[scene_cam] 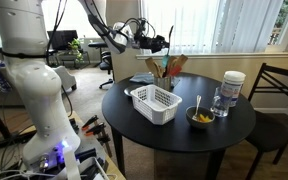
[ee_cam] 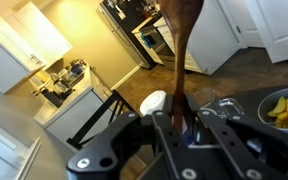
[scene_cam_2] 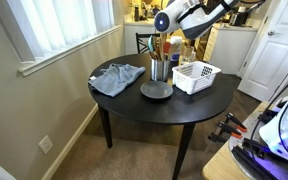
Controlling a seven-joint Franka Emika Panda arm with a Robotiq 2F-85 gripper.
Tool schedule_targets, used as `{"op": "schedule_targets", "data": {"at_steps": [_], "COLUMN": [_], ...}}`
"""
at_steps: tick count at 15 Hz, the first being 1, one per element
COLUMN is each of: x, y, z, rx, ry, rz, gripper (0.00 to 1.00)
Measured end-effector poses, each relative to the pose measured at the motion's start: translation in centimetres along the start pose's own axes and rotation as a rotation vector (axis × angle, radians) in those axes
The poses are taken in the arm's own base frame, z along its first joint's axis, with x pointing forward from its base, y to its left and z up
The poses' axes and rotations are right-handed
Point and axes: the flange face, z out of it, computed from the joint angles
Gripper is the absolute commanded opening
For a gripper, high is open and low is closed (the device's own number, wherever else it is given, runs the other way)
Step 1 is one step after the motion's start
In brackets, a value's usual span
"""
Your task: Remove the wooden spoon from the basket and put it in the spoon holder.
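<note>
In the wrist view my gripper is shut on the thin handle of the brown wooden spoon, whose bowl points away from the wrist. In both exterior views the gripper hangs in the air above the round table, over and a little behind the spoon holder, which has wooden utensils fanning out of it. The white mesh basket stands beside the holder, and I see nothing in it.
On the black table stand a white-lidded jar, a clear glass and a dark grey bowl with a pale utensil. A blue cloth lies by the holder. A chair stands at the table's side.
</note>
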Motion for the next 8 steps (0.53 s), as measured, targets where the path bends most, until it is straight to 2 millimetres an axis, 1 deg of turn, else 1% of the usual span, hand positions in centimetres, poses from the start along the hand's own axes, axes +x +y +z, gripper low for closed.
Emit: {"op": "schedule_targets", "data": {"at_steps": [4, 8], "x": [1.5, 2.2], "y": [-0.2, -0.2], "z": [0.1, -0.3], "rx": [-0.007, -0.019], "ry": [0.071, 0.111], "rz": [-0.079, -0.148], "gripper": [0.06, 0.06]}}
